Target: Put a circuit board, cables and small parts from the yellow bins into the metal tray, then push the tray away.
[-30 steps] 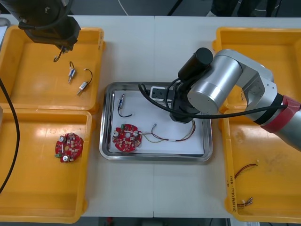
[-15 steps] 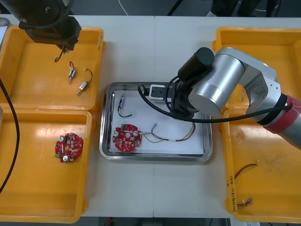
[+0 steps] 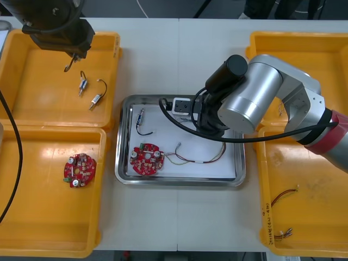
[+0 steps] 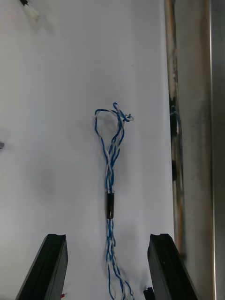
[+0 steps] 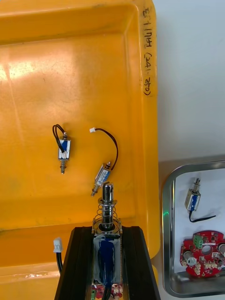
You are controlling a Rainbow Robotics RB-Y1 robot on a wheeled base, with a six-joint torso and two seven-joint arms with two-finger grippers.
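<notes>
Currently the left end effector (image 5: 107, 232) is hovering over the far left yellow bin (image 3: 32, 109). Its black fingers are clamping a small metal part (image 5: 107, 211), a shiny cylinder with a coiled spring at the neck and a blue body. A loose metal part (image 5: 62, 150) and a neighbouring metal part (image 5: 101, 176) of similar shape, each trailing a thin black lead, are lying on the bin's smooth floor.

The right end effector (image 4: 108, 238) is hanging low inside the metal tray (image 3: 179, 181), fingers spread wide and gripping nothing. A twisted blue and white cable (image 4: 111, 164) is lying flat on the matte white liner between them. It is looped at its far end, bound midway by a short black sleeve, and running just beside the tray's glossy steel wall.

Also lying in the tray:
- a round red circuit board (image 3: 147, 159)
- a red and yellow cable (image 3: 198, 157)
- a slim metal part with black lead (image 3: 141, 115)

A second circuit board (image 3: 79, 169) is sitting in the near left bin (image 3: 32, 217). The tray is resting on the pale counter (image 3: 179, 54) between the bins.
</notes>
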